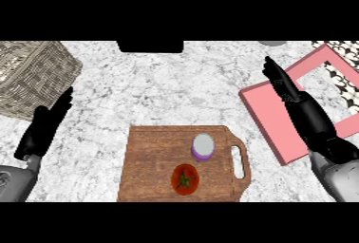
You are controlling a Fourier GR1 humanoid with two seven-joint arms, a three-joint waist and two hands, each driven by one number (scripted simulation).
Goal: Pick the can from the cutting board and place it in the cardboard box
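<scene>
A small purple can with a pale lid stands upright on the wooden cutting board, near its handle slot. A pink open box lies at the right. My right hand hovers over the box's left wall, fingers straight and pointing away, well right of the can. At the left edge my left hand rests open, fingers up. Neither hand touches anything.
A red tomato lies on the board in front of the can. A woven basket stands at the far left. A black object sits at the counter's far edge, a grey round thing beside it.
</scene>
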